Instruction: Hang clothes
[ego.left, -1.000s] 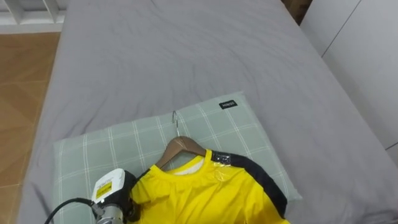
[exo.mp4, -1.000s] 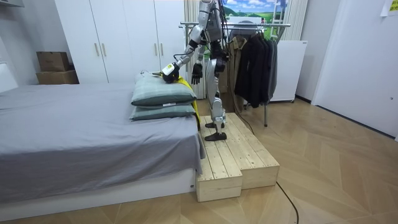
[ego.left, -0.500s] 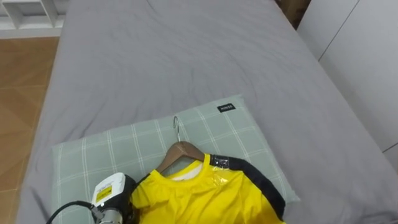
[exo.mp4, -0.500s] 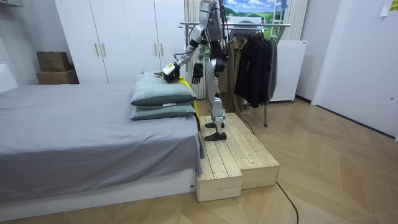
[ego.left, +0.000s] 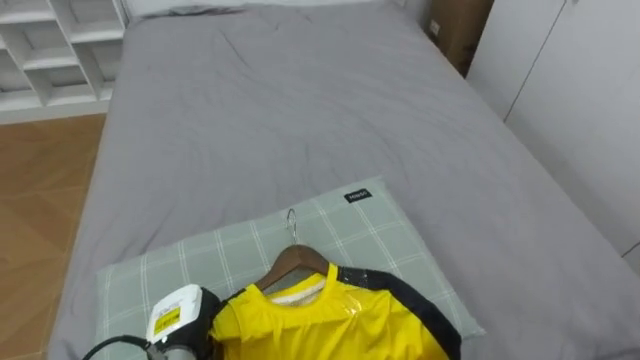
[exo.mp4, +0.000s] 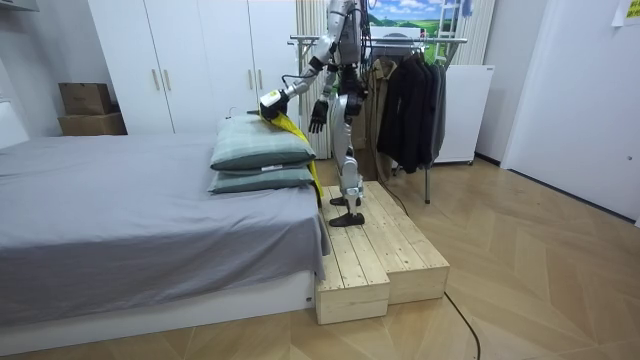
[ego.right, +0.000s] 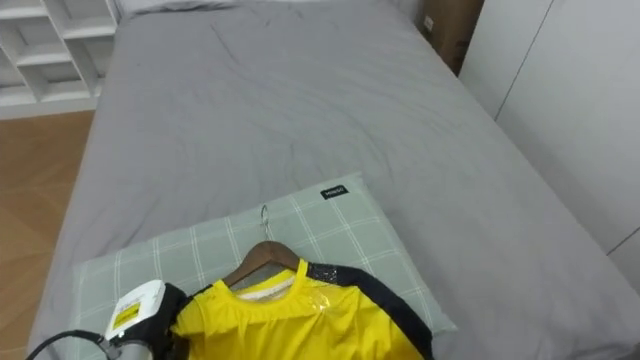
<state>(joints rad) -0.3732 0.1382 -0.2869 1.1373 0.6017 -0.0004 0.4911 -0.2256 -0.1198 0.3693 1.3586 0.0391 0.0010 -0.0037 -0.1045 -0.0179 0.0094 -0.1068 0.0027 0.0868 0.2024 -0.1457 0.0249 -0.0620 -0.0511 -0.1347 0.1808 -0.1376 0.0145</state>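
left eye view: yellow shirt (ego.left: 330, 325), dark shoulder stripe, on wooden hanger (ego.left: 300, 262) atop pillow (ego.left: 200, 255); left hand (ego.left: 183, 322), fingers' state untellable

bed (ego.left: 300, 120): grey cover | lower pillow (exo.mp4: 260, 181) on it | checked pillow (ego.left: 380, 225) stacked atop

Eye views: head cam, steeply down, close over pale green checked pillow (ego.left: 200, 262) & grey-sheeted bed (ego.left: 300, 120). Room cam: well back, side-on; shares both.

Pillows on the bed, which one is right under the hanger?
The top pillow, green checked with a small dark label; the other pillow lies beneath it.
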